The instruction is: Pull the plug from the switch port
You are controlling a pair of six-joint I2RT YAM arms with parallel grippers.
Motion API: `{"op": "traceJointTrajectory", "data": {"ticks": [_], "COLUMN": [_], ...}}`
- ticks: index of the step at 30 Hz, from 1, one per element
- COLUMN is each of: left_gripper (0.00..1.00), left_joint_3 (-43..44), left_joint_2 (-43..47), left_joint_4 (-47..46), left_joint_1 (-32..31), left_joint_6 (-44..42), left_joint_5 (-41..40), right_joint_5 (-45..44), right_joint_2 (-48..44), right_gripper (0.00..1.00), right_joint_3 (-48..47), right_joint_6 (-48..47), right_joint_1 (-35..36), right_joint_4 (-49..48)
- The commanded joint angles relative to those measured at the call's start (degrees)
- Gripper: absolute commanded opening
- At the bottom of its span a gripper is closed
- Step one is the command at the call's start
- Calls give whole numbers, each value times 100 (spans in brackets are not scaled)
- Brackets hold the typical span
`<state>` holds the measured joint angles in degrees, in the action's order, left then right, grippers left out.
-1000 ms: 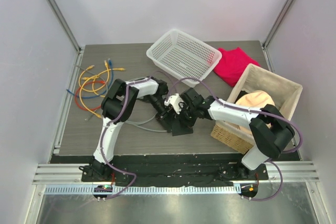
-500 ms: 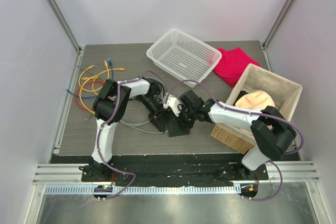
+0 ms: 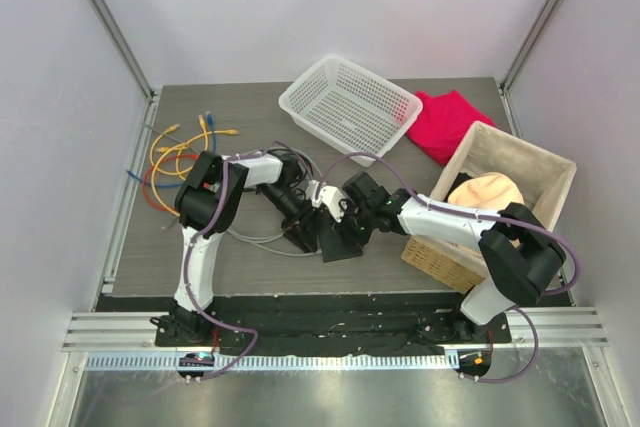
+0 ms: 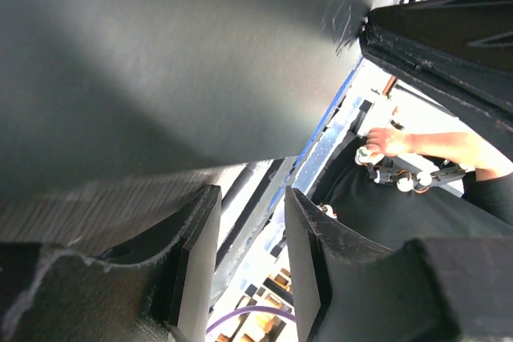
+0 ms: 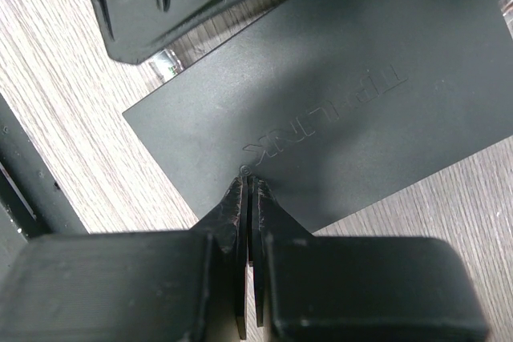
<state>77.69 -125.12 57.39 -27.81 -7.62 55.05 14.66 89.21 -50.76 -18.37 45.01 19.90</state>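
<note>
Left hand [image 4: 251,198] has just released and eased back, its fingers now parted and empty beside the switch [image 5: 361,94]. Right hand [image 5: 249,186], closed, pins the switch flat on the tabletop [image 3: 240,272] between the arms. Whether the plug came free is hidden; a regrasp looks likely.

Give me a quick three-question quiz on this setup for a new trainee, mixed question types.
1. True or false: the right tool is shut, its tips on the switch.
2. What colour is the cloth beside the basket? A red, B green, C blue.
3. Fill in: the left tool stands ___, gripping nothing.
Key: 1 true; 2 A; 3 open.
</note>
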Motion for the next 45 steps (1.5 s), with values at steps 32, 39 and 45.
{"op": "traceJointTrajectory", "data": {"ticks": [32,39,45], "left_gripper": [54,41,33], "left_joint_3": [-860,-1309,-1265], "left_joint_2": [506,673,586], "left_joint_4": [-2609,-3110,-3041], "left_joint_1": [-348,-400,-392], "left_joint_6": [859,640,279], "left_joint_5": [-812,-408,103], "right_joint_5": [-464,-341,-341], "right_joint_2": [299,474,641], "right_gripper": [1,1,1], "right_joint_3": [198,93,-135], "right_joint_6": [-132,-18,-26], "right_joint_1": [7,7,7], "right_joint_4": [752,752,770]}}
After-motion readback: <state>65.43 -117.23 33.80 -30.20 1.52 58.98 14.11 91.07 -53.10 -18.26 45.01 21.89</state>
